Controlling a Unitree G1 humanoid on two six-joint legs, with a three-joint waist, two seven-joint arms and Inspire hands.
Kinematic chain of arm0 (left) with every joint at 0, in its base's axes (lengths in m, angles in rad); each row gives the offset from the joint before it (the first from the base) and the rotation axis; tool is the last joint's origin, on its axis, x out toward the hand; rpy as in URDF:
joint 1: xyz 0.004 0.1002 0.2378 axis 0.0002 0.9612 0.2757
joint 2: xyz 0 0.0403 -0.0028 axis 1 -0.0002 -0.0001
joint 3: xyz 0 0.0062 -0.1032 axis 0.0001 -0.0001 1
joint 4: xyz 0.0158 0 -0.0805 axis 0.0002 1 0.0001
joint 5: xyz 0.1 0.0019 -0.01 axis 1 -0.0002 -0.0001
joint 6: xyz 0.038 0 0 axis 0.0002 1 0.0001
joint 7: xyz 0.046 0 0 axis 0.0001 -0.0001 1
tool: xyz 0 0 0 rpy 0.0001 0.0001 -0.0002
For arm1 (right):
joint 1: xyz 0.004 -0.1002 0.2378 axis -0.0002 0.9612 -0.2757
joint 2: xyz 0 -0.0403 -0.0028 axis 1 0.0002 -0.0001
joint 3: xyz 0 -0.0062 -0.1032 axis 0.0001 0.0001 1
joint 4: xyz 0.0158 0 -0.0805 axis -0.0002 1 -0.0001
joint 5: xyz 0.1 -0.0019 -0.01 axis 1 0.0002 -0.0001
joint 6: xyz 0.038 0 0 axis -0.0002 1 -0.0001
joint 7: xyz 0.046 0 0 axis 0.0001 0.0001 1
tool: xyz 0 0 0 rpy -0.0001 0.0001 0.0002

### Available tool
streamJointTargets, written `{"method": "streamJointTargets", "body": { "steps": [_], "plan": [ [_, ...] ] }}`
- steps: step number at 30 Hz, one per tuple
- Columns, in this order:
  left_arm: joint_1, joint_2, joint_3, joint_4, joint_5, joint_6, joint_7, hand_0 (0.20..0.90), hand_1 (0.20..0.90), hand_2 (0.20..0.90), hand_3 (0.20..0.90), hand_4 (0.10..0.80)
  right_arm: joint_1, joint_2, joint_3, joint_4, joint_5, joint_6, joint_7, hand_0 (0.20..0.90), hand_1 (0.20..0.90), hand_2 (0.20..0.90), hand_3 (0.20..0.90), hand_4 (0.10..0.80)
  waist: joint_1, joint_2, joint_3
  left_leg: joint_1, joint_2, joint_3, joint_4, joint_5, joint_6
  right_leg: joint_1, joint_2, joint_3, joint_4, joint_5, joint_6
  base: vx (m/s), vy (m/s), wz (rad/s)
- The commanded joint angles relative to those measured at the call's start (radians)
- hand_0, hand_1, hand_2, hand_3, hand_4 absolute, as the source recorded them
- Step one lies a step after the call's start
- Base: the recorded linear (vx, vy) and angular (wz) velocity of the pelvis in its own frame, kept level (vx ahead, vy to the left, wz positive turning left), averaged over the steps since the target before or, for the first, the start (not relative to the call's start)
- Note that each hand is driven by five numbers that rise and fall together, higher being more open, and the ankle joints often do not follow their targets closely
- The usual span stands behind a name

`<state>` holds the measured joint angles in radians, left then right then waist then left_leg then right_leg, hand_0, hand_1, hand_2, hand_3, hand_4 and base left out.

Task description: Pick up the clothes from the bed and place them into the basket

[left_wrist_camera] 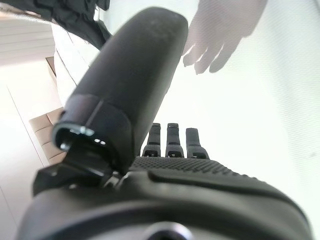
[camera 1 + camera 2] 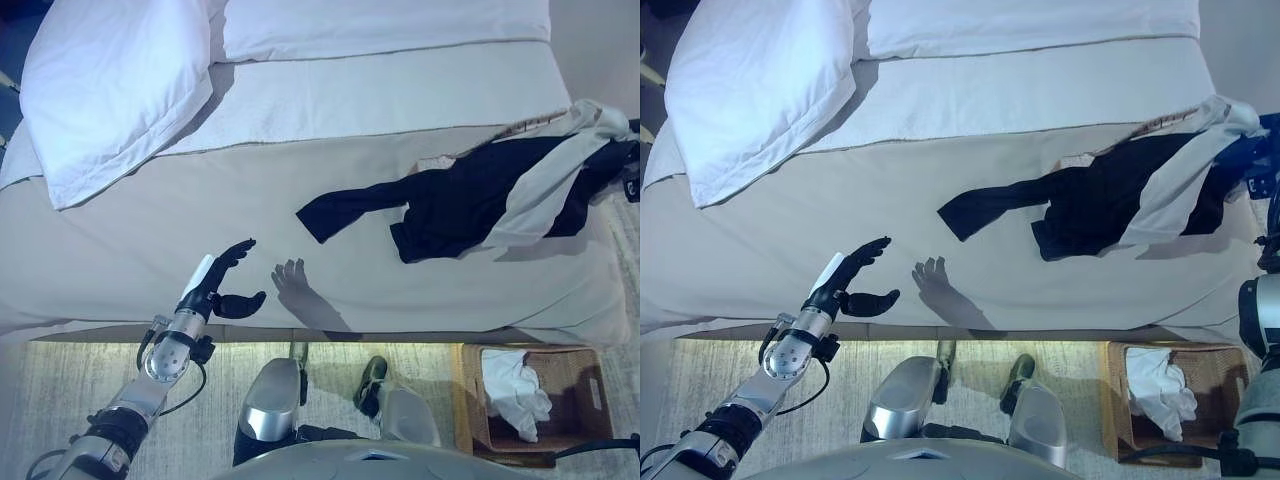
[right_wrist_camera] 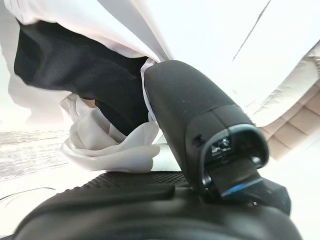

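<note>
A black garment (image 2: pixel 450 200) and a white garment (image 2: pixel 545 180) lie tangled on the right side of the bed (image 2: pixel 300 160), a black sleeve trailing toward the middle. My right hand (image 2: pixel 1262 160) is at the pile's far right end. In the right wrist view its thumb (image 3: pixel 195 110) presses into bunched white cloth (image 3: pixel 110 145) with black cloth (image 3: pixel 65 60) behind it, and the fingers are buried in the folds. My left hand (image 2: pixel 215 285) hovers open over the bed's front edge, well left of the clothes, holding nothing. The wicker basket (image 2: pixel 575 360) stands on the floor at the lower right.
A white cloth (image 2: pixel 515 390) lies inside the basket. A large white pillow (image 2: pixel 110 90) sits at the bed's far left and another pillow (image 2: pixel 380 25) along the far edge. A pale rug (image 2: pixel 60 390) covers the floor before the bed.
</note>
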<state>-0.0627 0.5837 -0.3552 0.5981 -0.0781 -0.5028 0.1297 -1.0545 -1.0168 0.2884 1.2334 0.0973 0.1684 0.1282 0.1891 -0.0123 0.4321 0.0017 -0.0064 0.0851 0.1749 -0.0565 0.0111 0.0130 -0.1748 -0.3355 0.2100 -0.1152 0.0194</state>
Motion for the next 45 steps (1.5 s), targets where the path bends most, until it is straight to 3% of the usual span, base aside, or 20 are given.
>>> {"method": "streamJointTargets", "body": {
  "steps": [1,2,3,18,23,29,37,43,45],
  "plan": [
    [0.033,-0.006,-0.016,-0.028,0.009,-0.071,0.036,0.9,0.9,0.9,0.9,0.8,-0.014,-0.08,0.05,-0.041,0.008,-0.061,-0.026,0.364,0.364,0.364,0.274,0.174,0.0,-0.015,-0.124,-0.09,0.064,0.013,0.054,-0.037,-0.049,-0.037,-0.012,-0.011,0.045,-0.013,0.013,-0.067,-0.003,0.0],
    [0.032,-0.006,-0.016,-0.029,0.01,-0.071,0.038,0.9,0.9,0.9,0.9,0.8,-0.014,-0.079,0.052,-0.041,0.006,-0.061,-0.035,0.545,0.545,0.545,0.485,0.385,0.0,-0.014,-0.122,-0.093,0.065,0.013,0.056,-0.036,-0.049,-0.039,-0.012,-0.012,0.046,-0.014,0.012,-0.076,-0.005,0.01],
    [0.036,-0.005,-0.014,-0.034,0.012,-0.074,0.041,0.9,0.9,0.9,0.9,0.8,-0.01,-0.076,0.052,-0.039,-0.01,-0.059,-0.047,0.9,0.9,0.9,0.9,0.8,0.001,-0.009,-0.115,-0.101,0.064,0.009,0.06,-0.034,-0.05,-0.044,-0.013,-0.014,0.051,-0.015,0.01,-0.063,-0.001,0.02],
    [0.04,-0.011,-0.005,-0.037,0.016,-0.108,0.048,0.9,0.9,0.9,0.9,0.8,-0.024,-0.061,0.103,-0.015,-0.102,-0.047,-0.005,0.9,0.9,0.9,0.9,0.8,0.016,0.016,-0.067,-0.144,0.062,-0.012,0.075,-0.014,-0.056,-0.084,-0.017,-0.025,0.091,-0.023,-0.005,-0.032,0.0,0.02],
    [0.044,-0.005,-0.006,-0.041,0.009,-0.117,0.048,0.9,0.9,0.9,0.9,0.8,-0.05,-0.07,0.133,-0.01,-0.181,-0.039,-0.087,0.9,0.9,0.9,0.9,0.8,0.02,0.019,-0.057,-0.149,0.062,-0.017,0.075,-0.009,-0.056,-0.092,-0.017,-0.026,0.099,-0.023,-0.006,0.0,0.0,0.0],
    [0.036,-0.01,-0.021,-0.027,-0.001,-0.12,0.061,0.9,0.9,0.9,0.9,0.8,-0.09,-0.034,0.153,-0.114,-0.189,-0.114,-0.279,0.9,0.9,0.9,0.9,0.8,0.017,0.021,-0.051,-0.15,0.061,-0.02,0.083,-0.013,-0.054,-0.096,-0.02,-0.025,0.114,-0.028,-0.006,0.0,0.0,0.0],
    [0.036,-0.025,-0.027,-0.028,-0.004,-0.123,0.061,0.9,0.9,0.9,0.9,0.8,-0.11,0.01,0.206,-0.249,-0.239,-0.161,-0.319,0.9,0.9,0.9,0.9,0.8,0.031,0.036,-0.033,-0.185,0.046,-0.039,0.107,-0.013,-0.056,-0.122,-0.035,-0.031,0.145,-0.036,-0.011,0.002,0.034,0.02],
    [0.019,-0.028,-0.036,-0.04,-0.002,-0.138,0.069,0.9,0.9,0.9,0.9,0.8,-0.183,0.056,0.275,-0.278,-0.269,-0.127,-0.32,0.9,0.9,0.9,0.9,0.8,0.061,0.065,0.015,-0.25,0.026,-0.058,0.144,-0.008,-0.05,-0.187,-0.057,-0.048,0.214,-0.047,-0.024,-0.034,0.046,0.1],
    [0.013,-0.028,-0.041,-0.046,0.001,-0.149,0.075,0.9,0.9,0.9,0.9,0.8,-0.216,0.077,0.294,-0.274,-0.281,-0.108,-0.324,0.9,0.9,0.9,0.9,0.8,0.072,0.071,0.036,-0.275,0.018,-0.067,0.179,-0.036,-0.052,-0.218,-0.066,-0.038,0.266,-0.08,-0.021,0.011,0.011,0.22]
  ]
}}
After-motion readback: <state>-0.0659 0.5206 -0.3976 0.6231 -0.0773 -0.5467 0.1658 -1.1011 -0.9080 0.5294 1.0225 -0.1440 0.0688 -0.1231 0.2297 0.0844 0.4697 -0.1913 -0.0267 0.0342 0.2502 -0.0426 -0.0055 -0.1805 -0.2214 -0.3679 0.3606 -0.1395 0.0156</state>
